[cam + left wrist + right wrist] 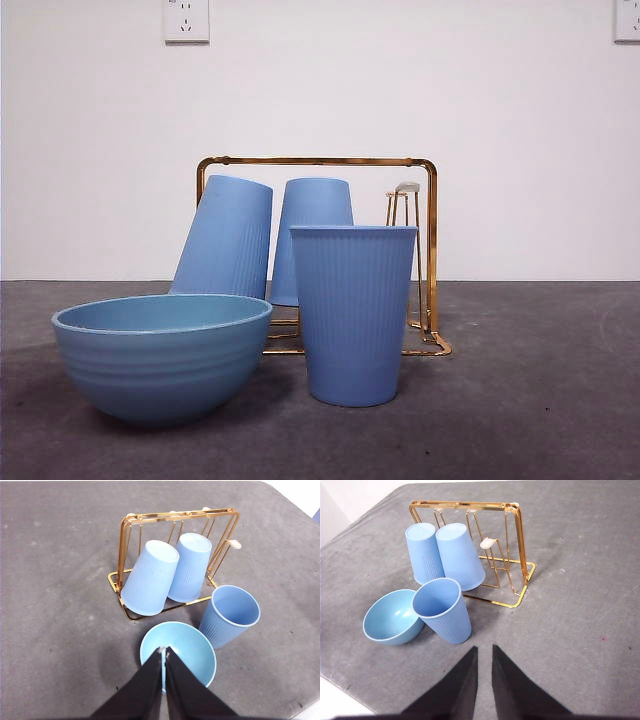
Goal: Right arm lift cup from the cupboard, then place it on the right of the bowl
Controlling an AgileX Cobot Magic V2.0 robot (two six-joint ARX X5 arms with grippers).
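cup (353, 315) upright R of bowl (160, 355) | R tool (484, 652) slightly apart, empty | L tool (164, 652) closed

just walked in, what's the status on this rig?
Nothing is being handled right now. One blue cup stands upright on the table, just right of the bowl and in front of the gold rack. Two more cups hang upside down on the rack's pegs. The right claw hovers slightly open and empty, short of the cup; the left claw is shut above the bowl.
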